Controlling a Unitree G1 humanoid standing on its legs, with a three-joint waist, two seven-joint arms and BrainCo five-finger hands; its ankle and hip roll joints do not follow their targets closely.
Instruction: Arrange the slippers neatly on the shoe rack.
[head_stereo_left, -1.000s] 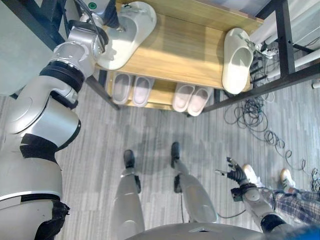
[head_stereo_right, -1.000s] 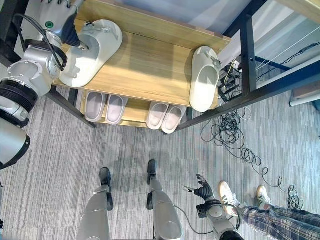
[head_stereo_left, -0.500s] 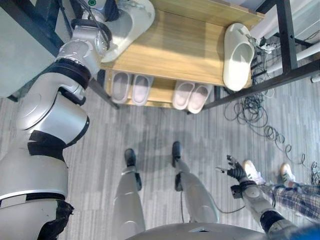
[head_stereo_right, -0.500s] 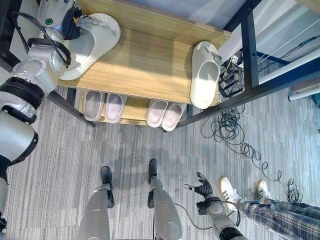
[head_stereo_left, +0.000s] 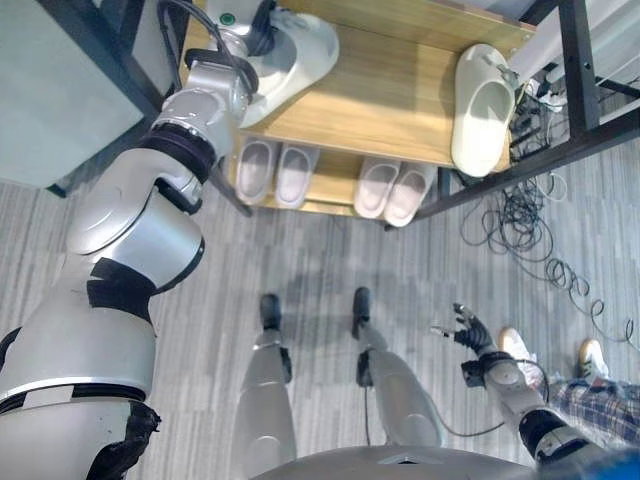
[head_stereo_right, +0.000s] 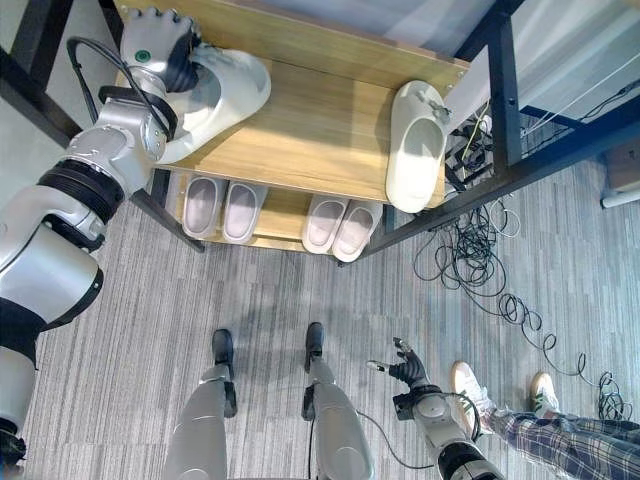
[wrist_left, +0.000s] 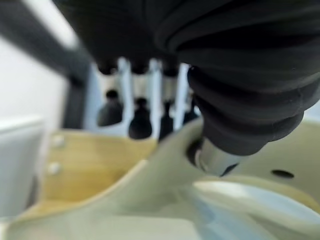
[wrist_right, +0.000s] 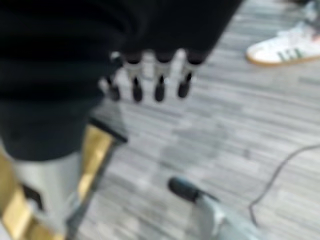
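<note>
A cream slipper (head_stereo_left: 300, 55) lies at the left end of the shoe rack's wooden top shelf (head_stereo_left: 390, 90). My left hand (head_stereo_right: 160, 40) is on its strap. In the left wrist view the thumb (wrist_left: 210, 155) is tucked under the strap (wrist_left: 150, 195) and the fingers (wrist_left: 140, 117) reach over it, so the hand is shut on this slipper. A second cream slipper (head_stereo_left: 482, 105) lies at the shelf's right end, its heel over the front edge. My right hand (head_stereo_left: 465, 325) hangs low over the floor, open with fingers (wrist_right: 145, 80) spread.
Two pairs of pale slippers (head_stereo_left: 275, 172) (head_stereo_left: 392, 190) stand on the lower shelf. A black frame post (head_stereo_left: 575, 60) and tangled cables (head_stereo_left: 530, 240) lie right of the rack. A person's white shoes (head_stereo_left: 515, 350) stand near my right hand.
The whole view has shifted a little. My left hand has drawn the cream slipper rightwards, further onto the shelf from its left edge. The right hand has stayed where it was.
</note>
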